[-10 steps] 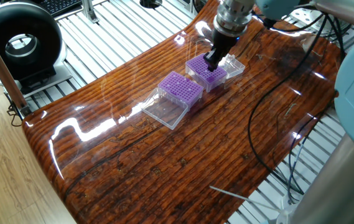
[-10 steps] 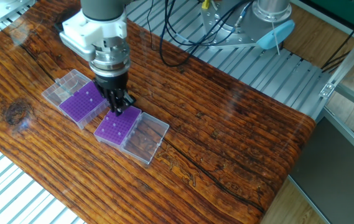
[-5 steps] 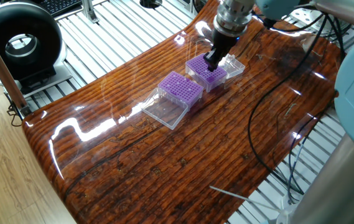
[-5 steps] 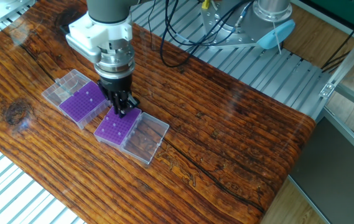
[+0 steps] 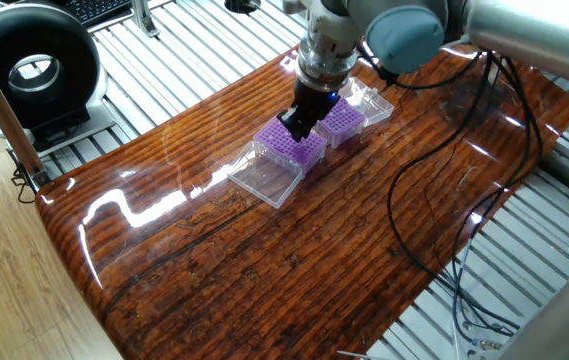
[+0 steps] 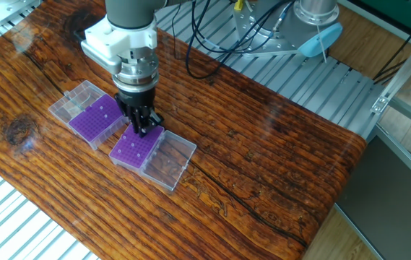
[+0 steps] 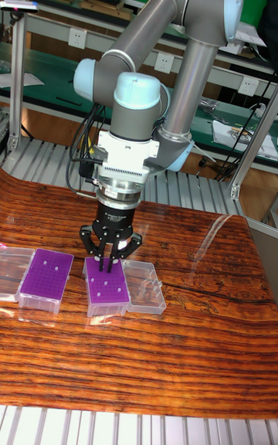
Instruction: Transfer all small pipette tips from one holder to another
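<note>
- While the gripper (image 7: 107,263) hangs low over one purple grid rack (image 7: 108,287), its fingertips sit just above the rack's back rows; the tall fixed view shows the jaws drawn close together, though whether a tip is pinched between them I cannot tell.
- Small pipette tips (image 7: 100,283) show as a few pale dots scattered over this rack, and a few more dot the second purple rack (image 7: 47,273) lying just beside it.
- Each rack sits in a clear box with its lid folded open flat on the wooden table (image 7: 177,352); the clear lid (image 7: 144,295) of the rack under the gripper lies on its far side from the other rack.
- Judging by the pose, the step in hand is either seating a tip into a hole or taking hold of one (the pictures alone do not settle which rack gives and which receives).
- Whatever comes next asks for a straight vertical move, kept square to the grid, since the holes are narrow and neighbouring tips stand close.
</note>
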`<state>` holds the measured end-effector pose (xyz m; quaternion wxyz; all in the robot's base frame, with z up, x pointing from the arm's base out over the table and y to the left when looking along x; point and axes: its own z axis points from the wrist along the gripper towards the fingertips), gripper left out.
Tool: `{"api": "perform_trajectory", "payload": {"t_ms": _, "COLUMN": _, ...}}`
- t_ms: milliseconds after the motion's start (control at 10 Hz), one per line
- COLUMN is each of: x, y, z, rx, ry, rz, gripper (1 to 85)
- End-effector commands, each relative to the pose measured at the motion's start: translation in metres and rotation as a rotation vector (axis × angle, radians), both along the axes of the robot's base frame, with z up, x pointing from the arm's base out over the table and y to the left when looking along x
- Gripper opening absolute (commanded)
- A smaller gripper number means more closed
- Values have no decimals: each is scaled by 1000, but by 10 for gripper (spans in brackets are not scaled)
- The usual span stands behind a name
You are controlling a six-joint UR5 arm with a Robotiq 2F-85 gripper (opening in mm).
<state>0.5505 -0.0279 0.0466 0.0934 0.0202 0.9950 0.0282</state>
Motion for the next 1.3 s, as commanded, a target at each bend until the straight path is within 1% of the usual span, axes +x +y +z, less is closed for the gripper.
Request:
{"api": "perform_trajectory", "payload": {"t_ms": 0, "x": -3, "y": -6, "z": 3, "rx": 1, "ry": 7, "rz": 3, "gripper": 217}}
{"api": "perform_trajectory", "payload": {"t_ms": 900, "x": -5, "y": 0, "z": 5, "rx": 6, "ry": 5, "rz": -15, "gripper": 220}}
{"api": "perform_trajectory", "payload": {"t_ms": 1200, "x": -2, "y": -2, "z": 3, "rx": 8, "ry": -2, "rz": -3, "gripper": 220}}
